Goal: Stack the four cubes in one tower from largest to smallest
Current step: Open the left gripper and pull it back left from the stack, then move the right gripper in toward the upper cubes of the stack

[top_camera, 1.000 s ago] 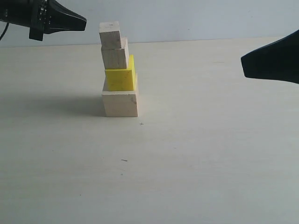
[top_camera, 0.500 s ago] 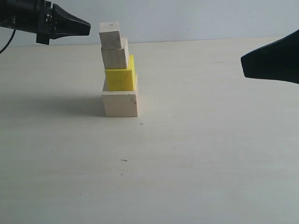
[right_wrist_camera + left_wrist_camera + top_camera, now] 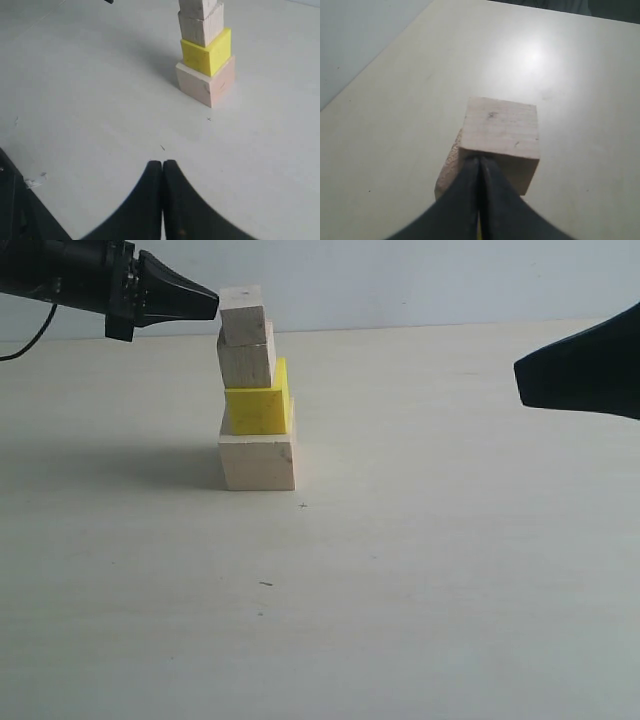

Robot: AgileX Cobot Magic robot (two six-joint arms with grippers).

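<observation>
Tower (image 3: 257, 390): stood on the surface (image 3: 420, 570), with the large pale cube (image 3: 257, 463) lowest, then the yellow cube (image 3: 257, 410), the medium cube (image 3: 246, 364) and the small cube (image 3: 242, 315).
Left fingers (image 3: 200, 302): pressed together, empty, tips against the small cube's 9 o'clock side.
Right fingers (image 3: 545, 380): together, at the tower's 3 o'clock, well apart.

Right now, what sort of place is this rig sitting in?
Probably a robotics lab bench: a pale tabletop, a plain light wall behind it, a tower of four cubes, and a black left arm and right arm either side.
</observation>
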